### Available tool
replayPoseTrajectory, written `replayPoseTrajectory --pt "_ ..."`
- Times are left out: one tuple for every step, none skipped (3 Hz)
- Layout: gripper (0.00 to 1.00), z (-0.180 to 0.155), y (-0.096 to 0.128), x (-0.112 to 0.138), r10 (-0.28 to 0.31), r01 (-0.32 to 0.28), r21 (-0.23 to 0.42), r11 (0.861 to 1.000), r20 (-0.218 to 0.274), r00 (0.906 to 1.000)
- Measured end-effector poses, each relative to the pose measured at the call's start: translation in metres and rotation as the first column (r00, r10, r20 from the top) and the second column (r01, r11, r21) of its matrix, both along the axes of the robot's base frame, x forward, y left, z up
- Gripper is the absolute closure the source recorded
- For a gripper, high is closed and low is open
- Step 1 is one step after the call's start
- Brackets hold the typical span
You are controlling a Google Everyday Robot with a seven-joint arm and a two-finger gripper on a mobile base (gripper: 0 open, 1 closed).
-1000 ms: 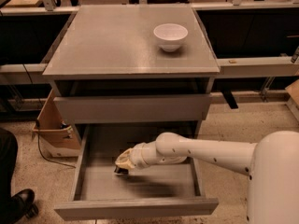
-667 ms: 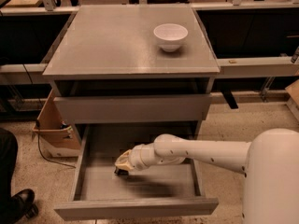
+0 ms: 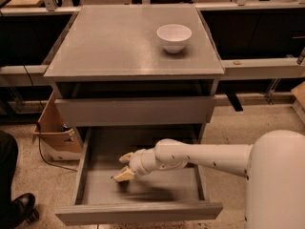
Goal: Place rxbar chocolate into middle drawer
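- Camera view: the gripper (image 3: 121, 168) hangs low inside the pulled-out middle drawer (image 3: 138, 213), left of centre, its two pale fingers (image 3: 125, 175) spread apart, one above the other.
- A small dark sliver at the lower fingertip, just over the drawer floor, may be the rxbar chocolate (image 3: 114, 178); whether it touches the finger or the floor cannot be told.
- The white arm (image 3: 205, 155) reaches in from the right, crossing over the drawer's right wall and hiding part of the grey floor beneath it.
- The robot's rounded white body (image 3: 279, 180) fills the lower right corner.
- Above the opening, the upper drawer front (image 3: 136, 111) sits shut.
- A white bowl (image 3: 174, 36) stands upright on the cabinet top (image 3: 114, 46), toward its back right.
- Left of the cabinet a cardboard box (image 3: 52, 128) rests on the speckled floor, a dark cable (image 3: 43, 151) trailing in front of it.
- A black shoe (image 3: 21, 206) shows at the lower left edge.
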State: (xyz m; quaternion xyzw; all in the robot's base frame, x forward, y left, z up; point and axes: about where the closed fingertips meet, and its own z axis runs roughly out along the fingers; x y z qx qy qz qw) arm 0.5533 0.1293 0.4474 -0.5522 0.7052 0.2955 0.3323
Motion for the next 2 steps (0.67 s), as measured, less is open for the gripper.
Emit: replayPoseTrajectory --pt "0.00 0.005 -0.003 -0.008 -0.005 0.006 0.009 1.000 -0.013 0.9999" --pt "0.00 0.019 -0.015 -0.016 -0.032 0.036 0.055 0.998 -0.071 0.9970"
